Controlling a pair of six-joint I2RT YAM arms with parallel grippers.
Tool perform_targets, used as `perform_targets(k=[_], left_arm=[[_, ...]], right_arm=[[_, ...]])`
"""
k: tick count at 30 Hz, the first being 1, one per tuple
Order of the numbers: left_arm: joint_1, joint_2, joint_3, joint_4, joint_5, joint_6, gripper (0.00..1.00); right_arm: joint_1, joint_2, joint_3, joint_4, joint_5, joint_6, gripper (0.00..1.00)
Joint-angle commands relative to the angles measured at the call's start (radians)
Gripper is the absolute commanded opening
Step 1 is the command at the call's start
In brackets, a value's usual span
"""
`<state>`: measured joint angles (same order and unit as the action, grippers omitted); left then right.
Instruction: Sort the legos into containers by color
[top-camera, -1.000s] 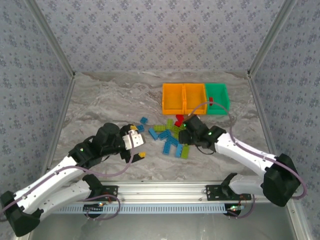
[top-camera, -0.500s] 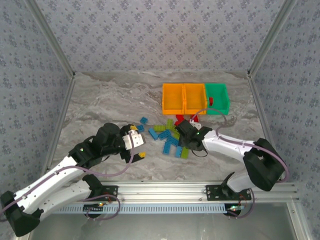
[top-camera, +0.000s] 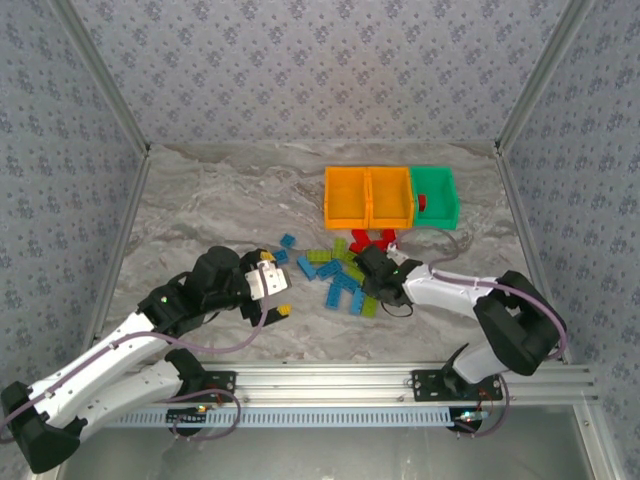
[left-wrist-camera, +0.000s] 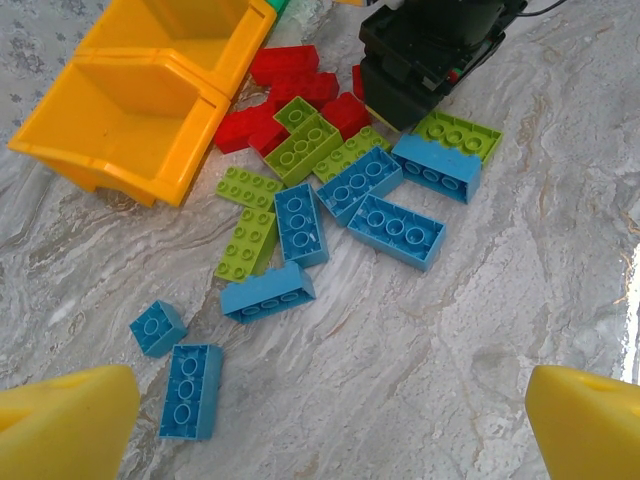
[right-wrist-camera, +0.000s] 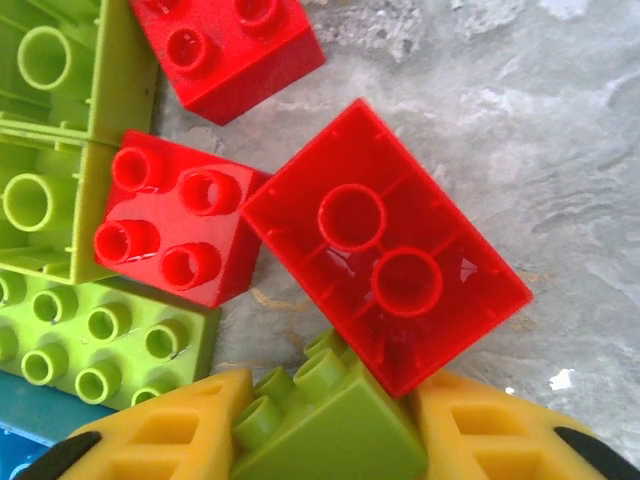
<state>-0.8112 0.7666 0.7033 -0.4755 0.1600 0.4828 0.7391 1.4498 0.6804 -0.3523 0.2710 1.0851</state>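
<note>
Pushed farther into the pile (top-camera: 338, 272), the right gripper (top-camera: 371, 266) now pinches a lime green lego (right-wrist-camera: 322, 428) beside red legos (right-wrist-camera: 385, 245) on the surface (top-camera: 220, 200), while the left gripper (top-camera: 271, 285) hangs spread wide near blue legos (left-wrist-camera: 300, 222).

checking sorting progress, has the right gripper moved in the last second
Yes. The right gripper has moved down into the pile, holding a lime brick.

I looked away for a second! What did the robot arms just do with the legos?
The right gripper nudged into the pile and closed on a lime green brick, while its elbow swung in toward the middle. The left gripper stayed open and still, and the bins did not move.
</note>
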Motion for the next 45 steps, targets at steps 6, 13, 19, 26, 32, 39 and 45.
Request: perform_targets(k=[6, 13, 19, 26, 32, 39, 45], left_arm=[[0.005, -0.012, -0.004, -0.014, -0.004, 0.019, 0.99], [0.005, -0.005, 0.003, -0.014, 0.007, 0.017, 0.99], [0.004, -0.042, -0.015, -0.006, -0.037, 0.022, 0.99], [0.002, -0.041, -0.014, -0.008, -0.052, 0.022, 0.99], [0.001, -0.038, -0.015, 0.004, -0.083, 0.008, 0.99], [0.006, -0.023, -0.014, 0.055, -0.127, -0.108, 0.99], [0.051, 0.094, 0.120, 0.040, -0.183, -0.408, 0.99]], right_arm=[[0.003, -0.225, 0.066, -0.131, 0.171, -0.063, 0.33], [-0.166, -0.130, 0.327, -0.007, 0.186, -0.405, 0.32], [-0.345, 0.159, 0.502, 0.105, 0.048, -0.527, 0.33], [-0.399, 0.467, 0.773, 0.030, -0.051, -0.554, 0.37], [-0.419, 0.497, 0.811, -0.028, -0.047, -0.463, 0.50], [-0.420, 0.372, 0.808, -0.114, -0.101, -0.494, 0.58], [-0.350, 0.064, 0.646, -0.161, -0.302, -0.586, 0.65]])
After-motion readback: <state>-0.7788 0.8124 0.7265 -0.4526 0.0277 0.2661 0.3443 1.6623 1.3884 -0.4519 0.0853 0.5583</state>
